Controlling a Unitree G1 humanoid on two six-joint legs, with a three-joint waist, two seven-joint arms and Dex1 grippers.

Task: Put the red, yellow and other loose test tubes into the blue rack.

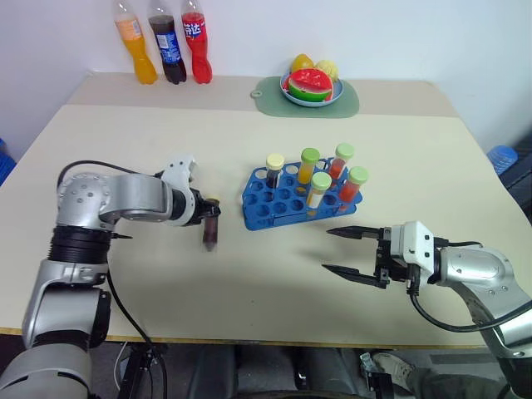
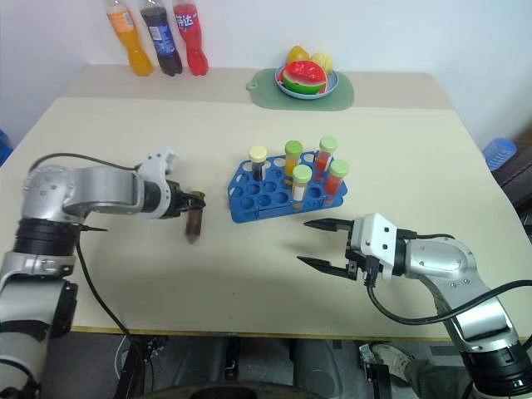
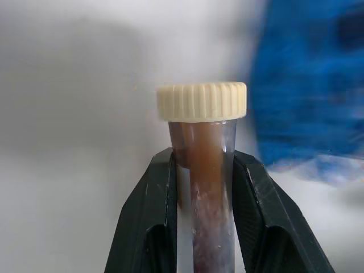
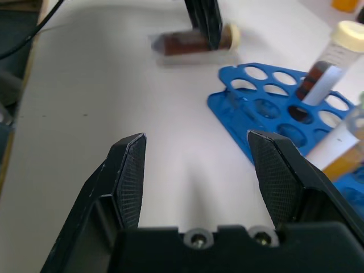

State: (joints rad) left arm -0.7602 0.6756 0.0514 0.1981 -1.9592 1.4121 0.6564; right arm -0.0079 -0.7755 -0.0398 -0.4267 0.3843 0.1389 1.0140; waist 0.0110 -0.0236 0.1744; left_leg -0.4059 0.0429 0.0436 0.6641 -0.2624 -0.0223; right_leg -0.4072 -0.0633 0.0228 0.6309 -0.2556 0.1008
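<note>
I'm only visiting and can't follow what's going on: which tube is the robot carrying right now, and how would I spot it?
Start at the blue rack in the middle of the beige table, where five capped tubes stand upright. Just to its left, the left hand grips the brown test tube below its cream cap. It is the one tube outside the rack, and its liquid is dark brown.

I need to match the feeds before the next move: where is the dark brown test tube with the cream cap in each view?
Left eye view: dark brown test tube, left of the blue plastic rack.
Right eye view: same, left of rack.
Left wrist view: centre, clamped.
Right wrist view: top, lying sideways.
Shared landmark: the rack.
</note>
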